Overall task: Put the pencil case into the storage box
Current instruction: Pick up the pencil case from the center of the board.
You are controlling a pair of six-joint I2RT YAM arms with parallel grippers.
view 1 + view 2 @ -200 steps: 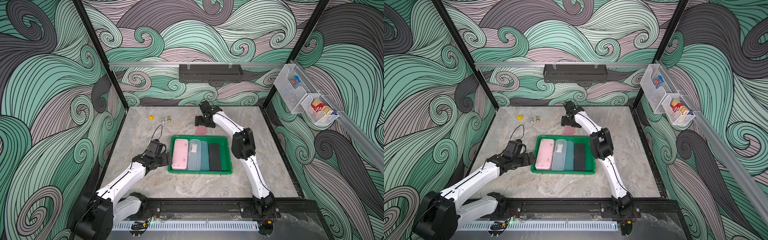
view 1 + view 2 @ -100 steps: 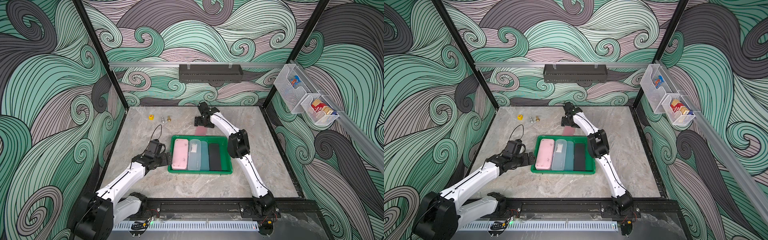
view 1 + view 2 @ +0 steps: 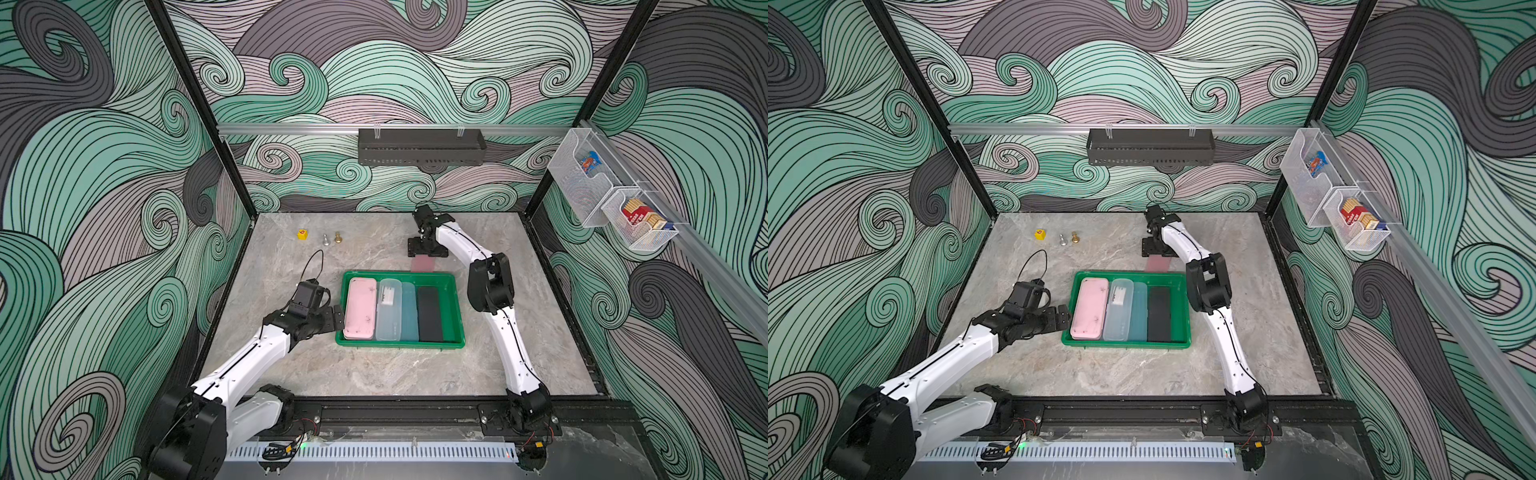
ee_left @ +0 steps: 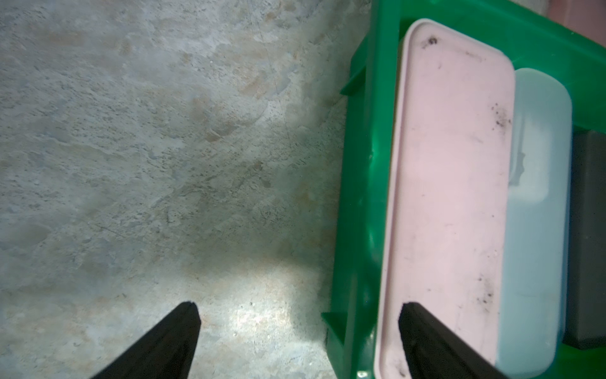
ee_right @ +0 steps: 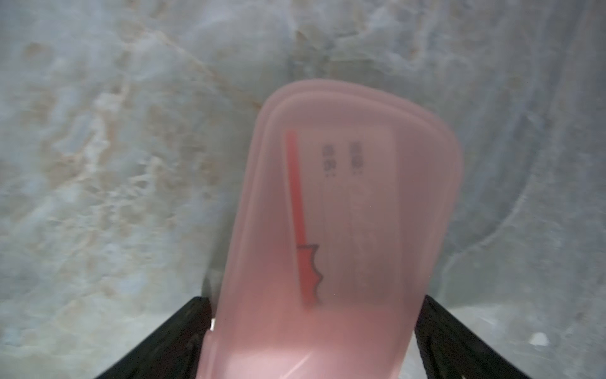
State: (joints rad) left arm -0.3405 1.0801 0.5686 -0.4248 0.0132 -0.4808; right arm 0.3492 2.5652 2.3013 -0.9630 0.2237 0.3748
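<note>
Right wrist view showed my right hand [image 5: 314, 301] spread wide astride the pink pencil case [image 5: 328, 213], which lay on the desk [image 3: 374, 374] just behind the storage box [image 3: 399, 344]. I saw my left hand [image 4: 298, 305] wide open and empty at the box's side.

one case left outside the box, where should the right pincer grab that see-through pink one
Its two long edges, across the narrow width, from above: the pink case lies flat on the table behind the storage box, the open right pincer straddling it.

Storage box [image 4: 360, 197] glossy plastic; pencil case [image 5: 360, 262] translucent frosted plastic; tabletop [image 3: 374, 374] matt stone-look
</note>
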